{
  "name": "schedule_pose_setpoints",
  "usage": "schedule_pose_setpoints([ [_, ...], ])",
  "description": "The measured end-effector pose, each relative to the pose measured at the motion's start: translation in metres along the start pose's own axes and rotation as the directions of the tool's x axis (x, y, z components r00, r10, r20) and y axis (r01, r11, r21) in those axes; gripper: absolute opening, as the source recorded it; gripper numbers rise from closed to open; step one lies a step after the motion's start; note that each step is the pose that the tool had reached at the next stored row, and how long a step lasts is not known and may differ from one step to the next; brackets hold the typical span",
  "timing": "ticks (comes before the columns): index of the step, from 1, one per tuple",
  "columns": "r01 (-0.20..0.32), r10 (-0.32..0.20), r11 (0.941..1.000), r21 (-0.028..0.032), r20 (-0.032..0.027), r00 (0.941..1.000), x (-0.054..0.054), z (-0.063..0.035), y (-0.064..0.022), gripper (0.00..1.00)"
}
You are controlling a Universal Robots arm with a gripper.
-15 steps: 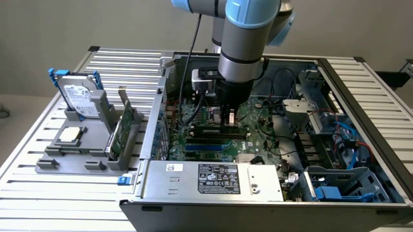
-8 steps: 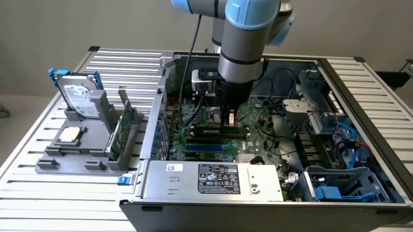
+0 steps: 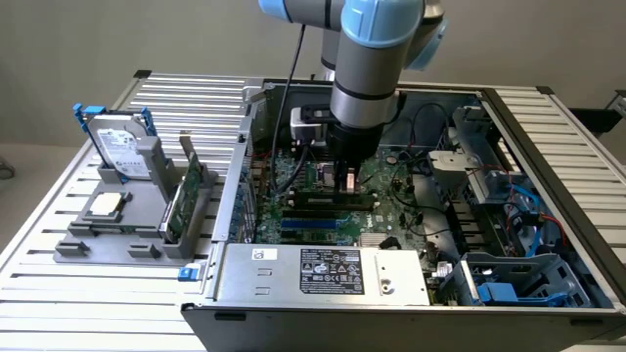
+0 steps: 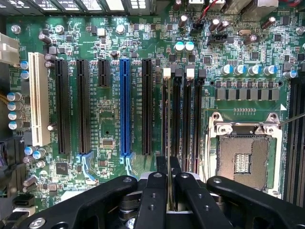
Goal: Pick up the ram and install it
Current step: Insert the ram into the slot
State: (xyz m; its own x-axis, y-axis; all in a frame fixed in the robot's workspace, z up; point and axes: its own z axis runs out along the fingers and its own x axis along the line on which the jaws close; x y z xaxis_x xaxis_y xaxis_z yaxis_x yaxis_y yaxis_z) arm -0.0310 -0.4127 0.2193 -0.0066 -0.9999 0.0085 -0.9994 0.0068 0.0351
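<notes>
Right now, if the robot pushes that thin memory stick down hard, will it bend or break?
Probably stiff: the memory stick stands straight on edge in the gripper. It looks very thin, so sideways force might crack it. Pushing straight down into its slot seems safest.

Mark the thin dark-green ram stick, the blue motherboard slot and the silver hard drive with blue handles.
thin dark-green ram stick (image 4: pixel 167 181), wrist view, upper edge.
blue motherboard slot (image 4: pixel 125 107), wrist view, mid-length.
silver hard drive with blue handles (image 3: pixel 120 150), exterior view, label face.

Gripper (image 4: pixel 168 168) fingers (image 4: pixel 161 164) stand over the motherboard (image 4: pixel 109 124) inside the case (image 3: pixel 323 279); the ram (image 4: pixel 165 119) runs edge-on between them, memory slots (image 4: pixel 186 119) just beside.
</notes>
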Motion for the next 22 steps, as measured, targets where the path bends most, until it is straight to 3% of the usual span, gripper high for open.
schedule_pose_setpoints([
  [8,-0.004,0.004,1.0000,-0.0001,-0.0001,1.0000,0.000,0.0025,0.0004,0.15],
  [9,-0.004,0.004,1.0000,-0.0001,0.0000,1.0000,0.000,0.0026,0.0004,0.21],
  [10,-0.004,0.004,1.0000,-0.0001,0.0001,1.0000,0.000,0.0026,0.0005,0.21],
  [11,-0.004,0.004,1.0000,-0.0001,0.0001,1.0000,0.000,0.0024,0.0005,0.33],
  [12,-0.004,0.004,1.0000,-0.0005,0.0003,1.0000,0.000,0.0015,0.0006,0.33],
  [13,-0.004,0.004,1.0000,-0.0013,0.0004,1.0000,0.000,-0.0002,0.0008,0.33],
  [14,-0.004,0.004,1.0000,-0.0027,0.0002,1.0000,0.000,-0.0025,0.0010,0.40],
  [22,-0.008,0.008,0.9999,-0.0122,0.0009,1.0000,0.000,-0.0224,0.0031,0.40],
])
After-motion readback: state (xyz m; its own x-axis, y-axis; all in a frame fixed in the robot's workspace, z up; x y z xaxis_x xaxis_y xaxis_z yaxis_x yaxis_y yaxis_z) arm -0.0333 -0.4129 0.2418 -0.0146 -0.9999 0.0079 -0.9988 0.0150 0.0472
